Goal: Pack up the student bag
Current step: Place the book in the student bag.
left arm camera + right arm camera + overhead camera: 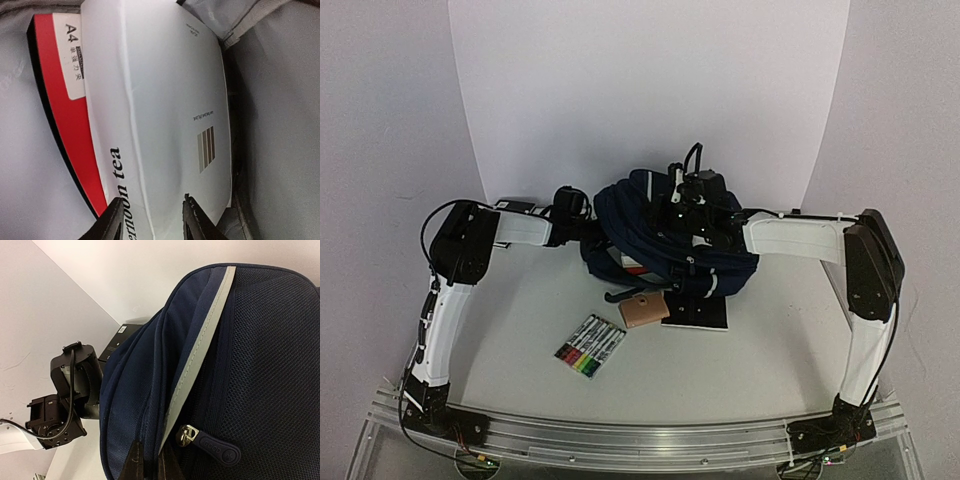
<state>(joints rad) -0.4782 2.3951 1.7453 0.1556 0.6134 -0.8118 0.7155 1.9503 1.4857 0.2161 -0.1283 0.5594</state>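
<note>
The navy student bag [660,250] lies in the middle of the table with its mouth to the left. My left gripper [152,220] is deep inside it, hidden in the top view. Its fingers stand apart over a white book [155,100] printed "afternoon tea". That book lies on a red A4 pad [67,125] against the grey lining [275,125]. My right gripper [150,442] rests on top of the bag [250,340], shut on a fold of navy fabric beside the grey stripe [200,350]. A zipper pull [215,447] sits just right of it.
A pack of coloured markers [590,347] lies on the table in front of the bag. A small tan pouch [645,310] and a flat black book [698,314] lie at the bag's near edge. The left arm's wrist [70,390] shows at the bag's mouth.
</note>
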